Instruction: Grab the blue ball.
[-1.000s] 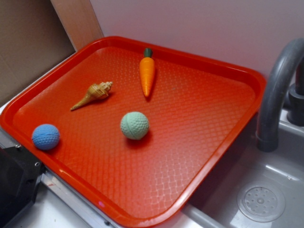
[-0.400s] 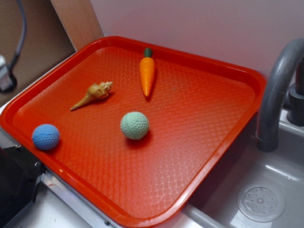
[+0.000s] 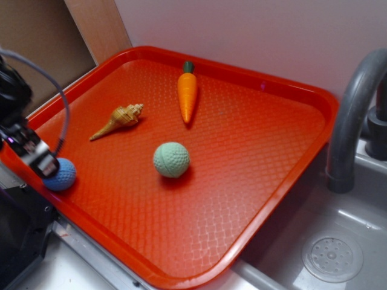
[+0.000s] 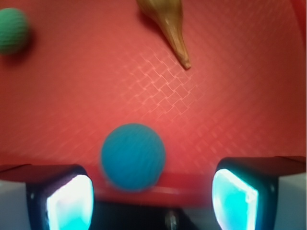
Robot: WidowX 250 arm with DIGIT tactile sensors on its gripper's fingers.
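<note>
Blue ball (image 4: pixel 133 156) by tray (image 3: pixel 275 96) rim, between spread fingers of gripper (image 4: pixel 152 199), untouched; liable to roll away if nudged off-centre.

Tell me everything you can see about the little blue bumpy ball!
The small light-blue ball with a dimpled surface is round and looks rubbery, like a golf ball. It sits on the red plastic tray, in the corner close to the rim. The robot's gripper is open above it, with one finger on each side; in the wrist view nothing pinches it. In the outside view the gripper hides part of it. The pale green dimpled ball lies well apart.
</note>
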